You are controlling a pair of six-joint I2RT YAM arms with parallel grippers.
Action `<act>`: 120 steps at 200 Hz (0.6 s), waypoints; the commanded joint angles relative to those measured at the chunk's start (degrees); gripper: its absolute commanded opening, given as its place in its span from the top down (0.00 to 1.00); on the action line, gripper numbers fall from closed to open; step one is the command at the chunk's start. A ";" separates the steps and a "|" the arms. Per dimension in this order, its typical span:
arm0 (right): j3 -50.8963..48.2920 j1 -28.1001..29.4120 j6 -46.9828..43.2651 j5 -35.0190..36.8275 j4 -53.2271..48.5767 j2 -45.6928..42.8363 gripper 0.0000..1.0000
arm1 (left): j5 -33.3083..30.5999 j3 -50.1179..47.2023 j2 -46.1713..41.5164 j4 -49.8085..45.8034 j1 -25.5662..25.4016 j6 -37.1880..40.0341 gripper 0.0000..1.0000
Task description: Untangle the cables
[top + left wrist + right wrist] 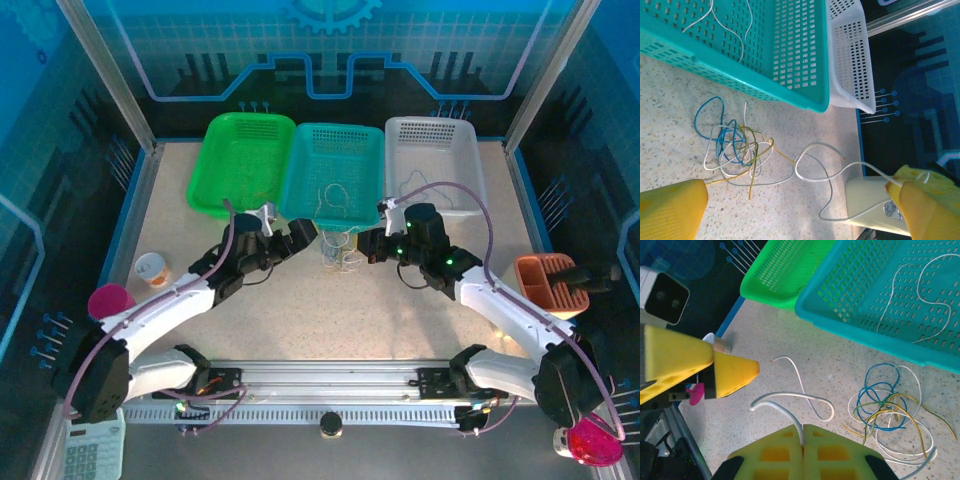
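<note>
progress so-so | cables [737,145] knotted | whitish wires [893,290] in teal basket [865,332] at their 12 o'clock | right end effector [802,440] clamped on white cable [790,395] | left end effector [303,235] apart

My tabletop [300,320] is a pale, speckled, stone-look surface. Along its far side I see three perforated baskets in a row, touching side to side: a green basket [213,150] on the left, a teal basket [376,150] in the middle and a white basket [400,135] on the right. Just in front of the teal one lies the knot of cables [340,258], thin blue, white and yellow-green strands looped over each other. A whitish cable [800,382] hangs in the air from my right gripper, above that knot. Near the left edge stands a small cup [152,270].
</note>
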 commanded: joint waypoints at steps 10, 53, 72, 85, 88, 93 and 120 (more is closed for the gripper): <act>-0.97 0.74 -0.78 -2.23 1.73 -1.61 1.00 | 1.76 3.07 3.38 6.32 -0.74 -0.88 0.01; -1.69 1.02 -0.38 -2.27 2.53 -2.36 1.00 | 1.84 4.78 7.39 9.03 -1.78 -1.69 0.02; -1.87 1.11 -0.16 -2.23 2.96 -2.47 1.00 | 1.51 4.87 8.61 9.84 -2.15 -1.90 0.03; -1.96 1.16 0.02 -2.27 3.27 -2.44 1.00 | 1.33 4.80 9.38 10.59 -2.26 -2.10 0.05; -1.96 1.21 0.04 -2.21 3.32 -2.41 1.00 | 1.33 4.74 9.55 10.74 -2.28 -2.18 0.06; -2.04 1.17 0.09 -2.20 3.39 -2.41 1.00 | 1.25 4.72 9.77 11.14 -2.30 -2.31 0.07; -2.20 1.34 0.11 -2.27 3.67 -2.42 1.00 | 1.24 4.49 11.43 13.17 -2.32 -2.90 0.19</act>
